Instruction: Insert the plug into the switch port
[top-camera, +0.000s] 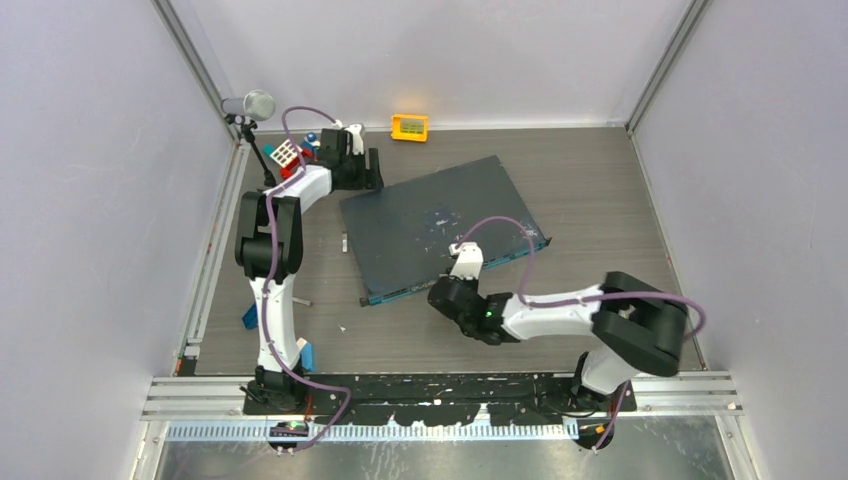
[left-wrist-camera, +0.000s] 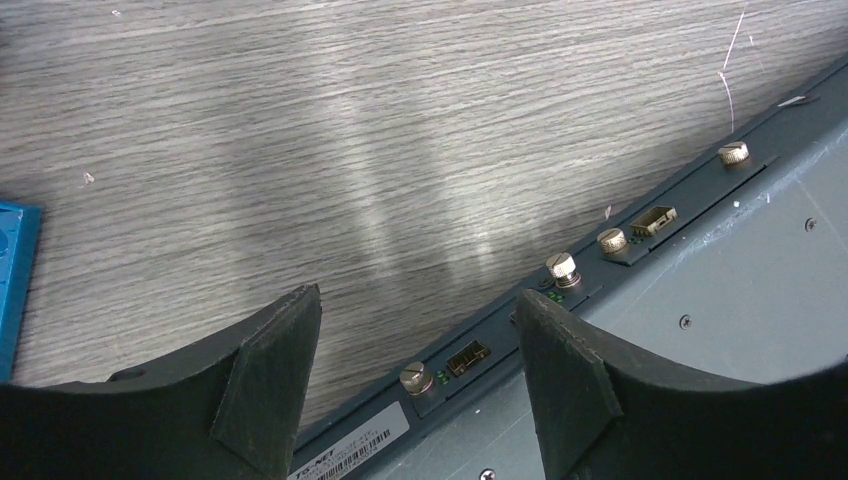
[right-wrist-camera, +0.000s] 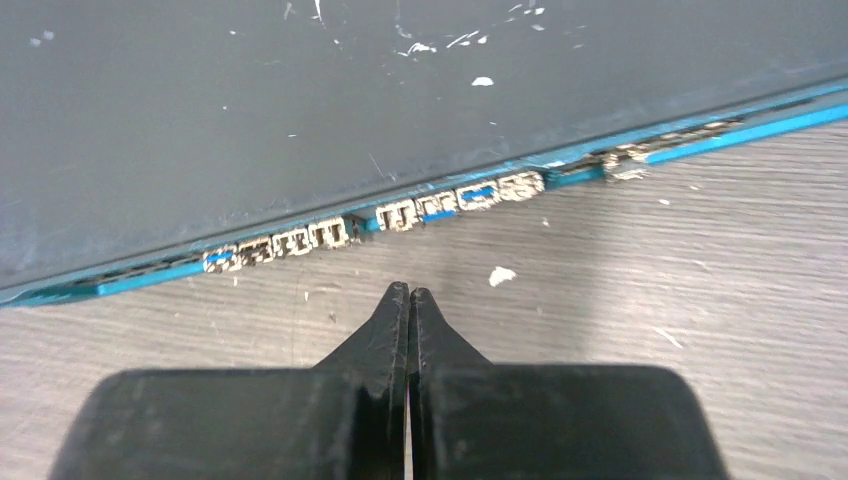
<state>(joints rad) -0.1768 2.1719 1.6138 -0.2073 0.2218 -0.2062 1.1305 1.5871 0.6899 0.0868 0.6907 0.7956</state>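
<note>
The big dark-grey box (top-camera: 440, 225) sits skewed in the middle of the tabletop (top-camera: 600, 200). In the top view its thin teal front face (right-wrist-camera: 720, 139) runs along the 5-to-7 o'clock edge. The switch port (right-wrist-camera: 398, 214) row is on that face, but the right wrist shot is blurry there. You just get a smear of little pale sockets, a couple with blue inside. From above they're too small to see, and the right arm covers part of that edge.

The right tool (right-wrist-camera: 409, 293) is clenched, tips pressed together with nothing showing between them. It points at the row, near but apart, with a strip of wood grain and a white fleck (right-wrist-camera: 500, 274) in between.

The left tool (left-wrist-camera: 417, 300) is released wide and hangs over the box's rear edge near its 10 o'clock corner. Can't tell if it touches. Brass thumbscrews (left-wrist-camera: 561, 265) and connectors (left-wrist-camera: 654, 219) show there. A white label (left-wrist-camera: 352, 452) is cut off at 6 o'clock and unreadable, and a blue piece (left-wrist-camera: 14, 275) is clipped at 9 o'clock.

The orange-yellow case (top-camera: 409, 127) sits by the far wall at 12 o'clock, well apart. Open wood runs from the box's 3 o'clock side out to the wall.
</note>
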